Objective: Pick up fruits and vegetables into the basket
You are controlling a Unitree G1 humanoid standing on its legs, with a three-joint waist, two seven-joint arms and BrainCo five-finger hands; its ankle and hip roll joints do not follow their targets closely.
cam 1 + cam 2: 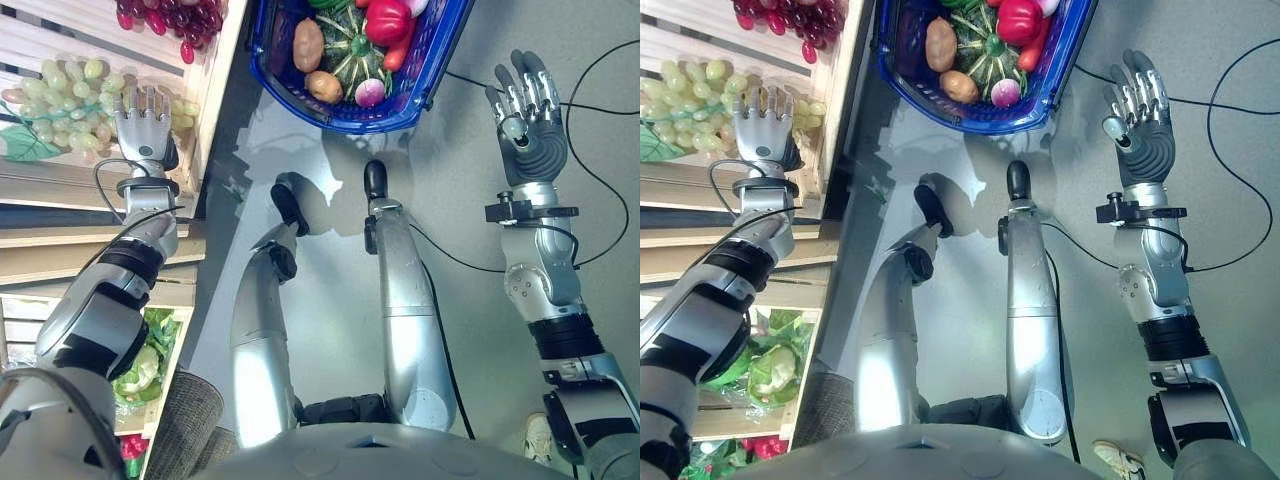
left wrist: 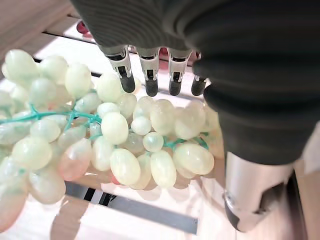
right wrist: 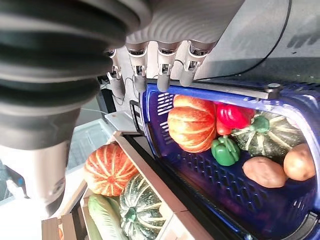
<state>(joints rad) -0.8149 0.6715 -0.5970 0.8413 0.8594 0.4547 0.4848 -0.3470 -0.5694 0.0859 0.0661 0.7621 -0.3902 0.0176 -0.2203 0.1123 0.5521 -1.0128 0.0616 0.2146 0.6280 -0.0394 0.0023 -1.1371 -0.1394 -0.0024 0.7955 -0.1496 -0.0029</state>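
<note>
A bunch of pale green grapes (image 1: 60, 110) on a teal stem lies on the wooden shelf (image 1: 60, 45) at the left. My left hand (image 1: 145, 125) is spread over the bunch's right end with straight fingers (image 2: 150, 75). Their dark tips sit close above the grapes (image 2: 125, 145) and hold nothing. The blue basket (image 1: 330, 120) stands well above the floor at the top centre. It holds potatoes (image 1: 308, 45), a green striped squash (image 1: 352, 50), a red pepper (image 1: 388, 20) and more. My right hand (image 1: 530, 115) is raised to the right of the basket, open and empty.
Dark red grapes (image 1: 170, 18) lie further back on the shelf. A leafy cabbage (image 1: 145, 365) sits in a lower crate at the left. Beside the basket, another crate holds an orange pumpkin (image 3: 110, 170) and a green squash (image 3: 137, 210). Grey floor lies right of the basket.
</note>
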